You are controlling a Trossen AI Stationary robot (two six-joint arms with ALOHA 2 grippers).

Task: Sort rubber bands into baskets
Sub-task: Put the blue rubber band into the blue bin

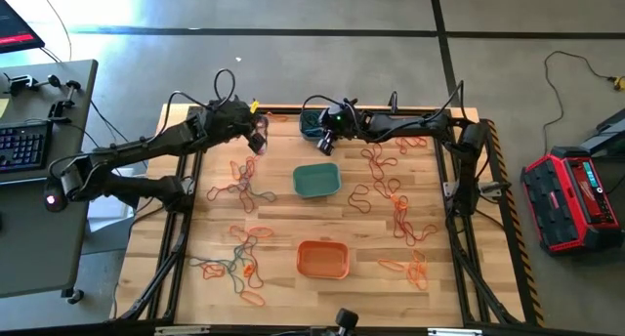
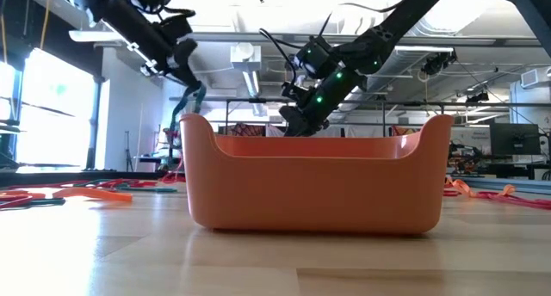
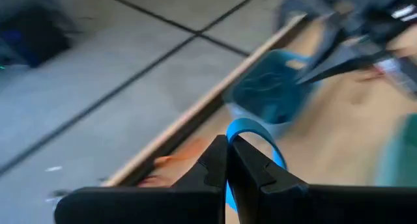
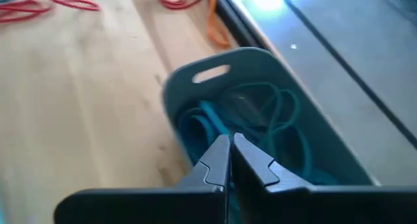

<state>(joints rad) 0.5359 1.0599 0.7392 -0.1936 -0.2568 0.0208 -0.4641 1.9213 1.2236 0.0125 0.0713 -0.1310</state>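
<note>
My left gripper (image 3: 228, 144) hangs above the far left of the table (image 1: 260, 141), shut on a blue rubber band (image 3: 259, 134) that dangles below it (image 2: 195, 96). The grey-blue basket (image 3: 270, 90) stands at the far edge with blue-teal bands (image 4: 273, 123) inside. My right gripper (image 4: 230, 140) is shut, its tips at the near side of that basket (image 1: 322, 139). The teal-green basket (image 1: 316, 180) and the orange basket (image 1: 322, 260) stand nearer. Orange, red and teal bands lie loose on the table (image 1: 239, 185). My left gripper pinches the blue rubber band between its two shut fingertips, at one spot on the loop (image 3: 236, 129). The band is lifted clear of the table; part arches out beyond the tips and the rest hangs slack below them. My right gripper's tips are in the air at the near side of the grey-blue basket; whether they touch a band I cannot tell.
Red and orange bands (image 1: 395, 204) are strewn over the right half, and a mixed tangle (image 1: 234, 263) lies near the front left. The table has a black rail along its far edge. Black cables loop behind the far edge (image 1: 225, 82).
</note>
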